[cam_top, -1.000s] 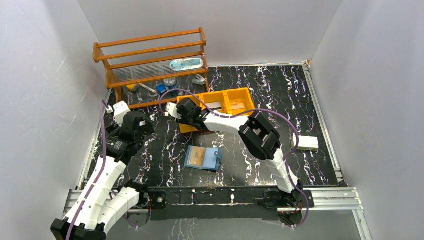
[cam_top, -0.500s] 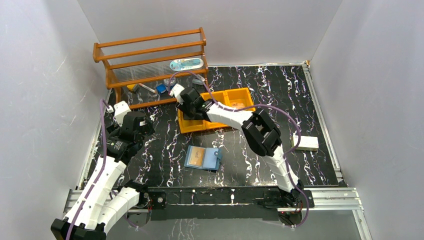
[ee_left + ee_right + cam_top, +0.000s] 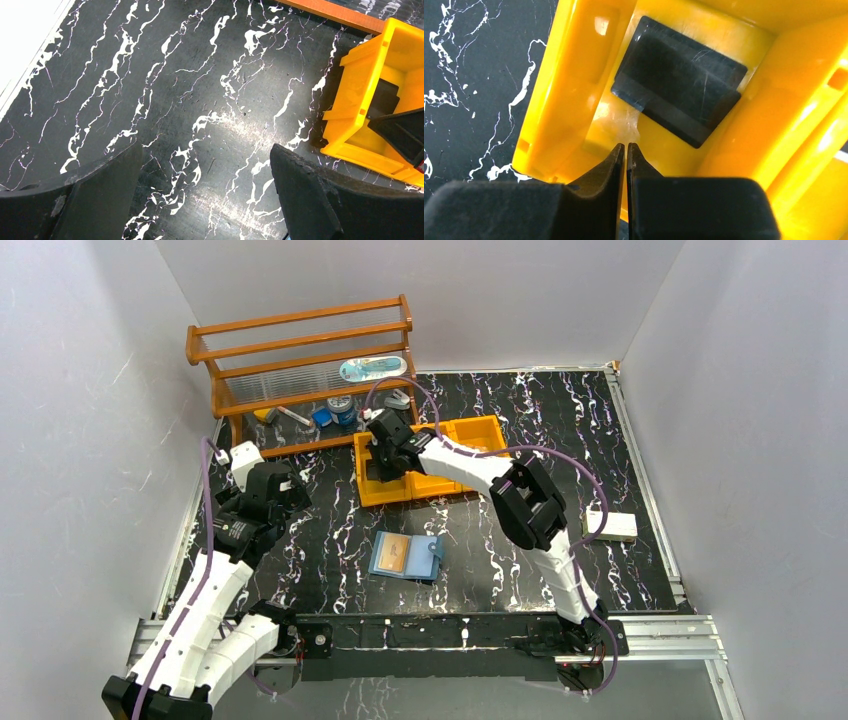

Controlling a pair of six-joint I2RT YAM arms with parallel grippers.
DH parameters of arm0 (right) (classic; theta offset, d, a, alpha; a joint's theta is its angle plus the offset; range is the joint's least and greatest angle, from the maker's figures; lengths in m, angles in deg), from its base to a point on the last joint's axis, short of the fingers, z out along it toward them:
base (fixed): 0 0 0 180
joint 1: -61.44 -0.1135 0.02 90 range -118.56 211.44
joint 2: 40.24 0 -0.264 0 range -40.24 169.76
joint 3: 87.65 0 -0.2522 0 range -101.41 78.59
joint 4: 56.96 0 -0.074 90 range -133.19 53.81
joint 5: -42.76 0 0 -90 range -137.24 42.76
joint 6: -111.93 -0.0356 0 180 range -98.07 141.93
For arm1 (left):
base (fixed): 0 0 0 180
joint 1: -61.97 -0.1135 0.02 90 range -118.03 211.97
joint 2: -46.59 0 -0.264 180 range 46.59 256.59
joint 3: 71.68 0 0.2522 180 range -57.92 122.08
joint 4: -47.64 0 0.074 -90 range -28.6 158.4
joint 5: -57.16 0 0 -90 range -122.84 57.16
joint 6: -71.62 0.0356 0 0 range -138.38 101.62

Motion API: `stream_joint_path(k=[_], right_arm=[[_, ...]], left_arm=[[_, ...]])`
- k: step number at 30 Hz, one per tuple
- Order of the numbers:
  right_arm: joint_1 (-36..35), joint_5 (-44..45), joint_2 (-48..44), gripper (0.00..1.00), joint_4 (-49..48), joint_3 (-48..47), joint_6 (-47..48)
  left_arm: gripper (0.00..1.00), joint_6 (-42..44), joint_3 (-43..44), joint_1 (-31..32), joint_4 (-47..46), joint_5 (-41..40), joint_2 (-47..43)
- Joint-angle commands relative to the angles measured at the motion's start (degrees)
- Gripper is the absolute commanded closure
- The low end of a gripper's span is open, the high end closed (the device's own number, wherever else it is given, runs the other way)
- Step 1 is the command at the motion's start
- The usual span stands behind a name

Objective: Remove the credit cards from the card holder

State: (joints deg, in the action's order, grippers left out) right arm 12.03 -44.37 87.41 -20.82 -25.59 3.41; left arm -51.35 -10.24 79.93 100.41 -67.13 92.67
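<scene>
The light blue card holder [image 3: 407, 556] lies open on the black marbled table, with a tan-gold card [image 3: 393, 554] on its left page. My right gripper [image 3: 387, 464] hangs over the left compartment of the orange tray [image 3: 372, 496]. In the right wrist view it [image 3: 625, 146] is shut with nothing between its fingers, and two dark grey-black cards lie overlapping on the floor of that compartment of the tray [image 3: 574, 65]. My left gripper [image 3: 283, 492] is open and empty over bare table [image 3: 206, 150], left of the tray [image 3: 360, 90].
A wooden rack [image 3: 300, 350] stands at the back left with small items under it. A white box [image 3: 610, 526] lies at the right. White walls close in the left, back and right sides.
My right gripper has moved right and back, from the tray's left edge to over its left compartment. The left arm and the card holder have not moved.
</scene>
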Motion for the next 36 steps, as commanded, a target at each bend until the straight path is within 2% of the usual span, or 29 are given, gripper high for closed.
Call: stream_joint_path(k=[1, 13, 19, 25, 31, 36], right_arm=[[-1.4, 4.8, 1.7, 0.86, 5.7, -5.3, -5.3], [-1.5, 9.5, 10.2, 0.86, 9.2, -12.4, -7.8], [-1.7, 16.9, 12.7, 0.78, 9.4, -13.5, -8.9], [-2.0, 20.5, 16.2, 0.71, 9.3, -15.7, -9.0], [-2.2, 20.9, 17.8, 0.68, 8.1, -15.6, -9.5], [-2.4, 17.2, 14.4, 0.65, 6.6, -14.9, -9.9]], left_arm=[[0.02, 0.6, 0.9, -0.1, -0.7, -0.5, -0.3], [0.02, 0.8, 0.9, -0.1, -0.8, -0.2, -0.4], [0.02, 1.0, 0.9, -0.1, -1.1, 0.2, -0.4], [0.02, 1.2, 0.8, -0.1, -1.3, 0.3, -0.3], [0.02, 1.2, 0.7, -0.1, -1.4, 0.4, -0.3], [0.02, 1.3, 0.6, -0.1, -1.4, 0.7, -0.2]])
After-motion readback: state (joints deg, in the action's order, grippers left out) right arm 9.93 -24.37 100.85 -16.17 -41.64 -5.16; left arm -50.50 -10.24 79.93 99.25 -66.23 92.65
